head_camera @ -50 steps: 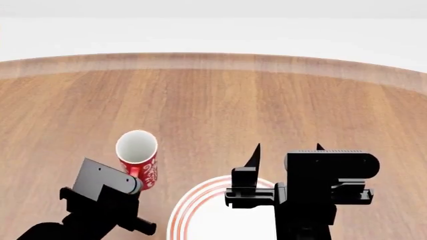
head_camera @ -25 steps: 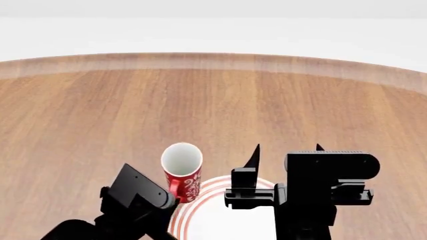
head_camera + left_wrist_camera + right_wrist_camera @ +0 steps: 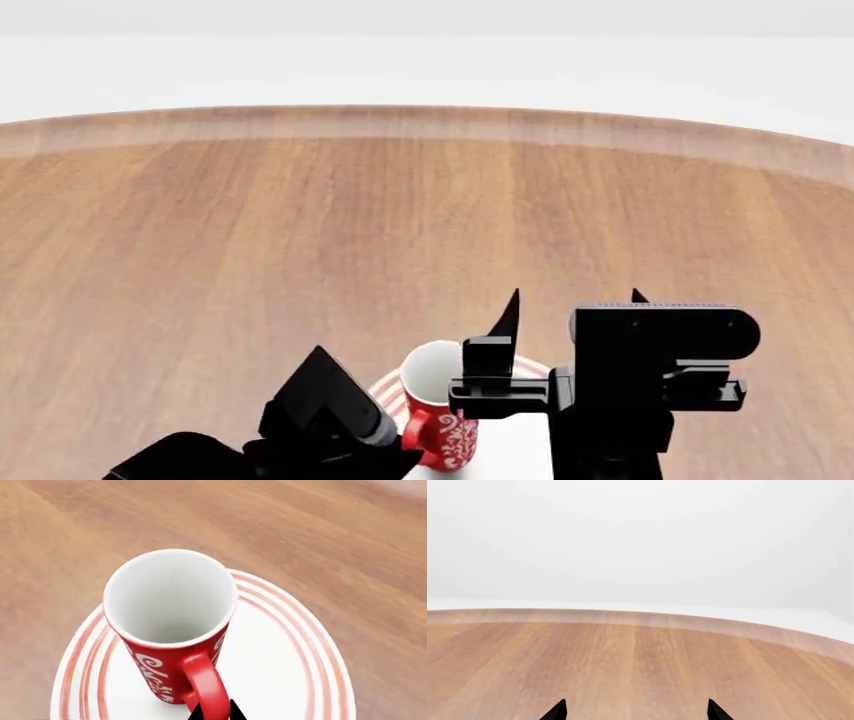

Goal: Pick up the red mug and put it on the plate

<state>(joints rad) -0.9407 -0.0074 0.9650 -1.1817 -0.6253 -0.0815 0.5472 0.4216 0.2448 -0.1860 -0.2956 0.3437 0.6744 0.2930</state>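
Carried rightward since 1 s ago, the small red mug with white cursive lettering now sits over the round white plate with red rim rings.

Whether it rests on the plate or hangs just above, I cannot tell; release remains. Left gripper jaws pinch the red handle. Right gripper jaws spread wide, empty, above the wooden worktop.

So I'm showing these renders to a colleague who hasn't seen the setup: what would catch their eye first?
Probably the red mug, upright with its white inside showing, over the plate with red rings near the table's close edge. The left gripper grips its handle. Next, the right gripper, its fingers spread and empty, points out over bare wooden table.
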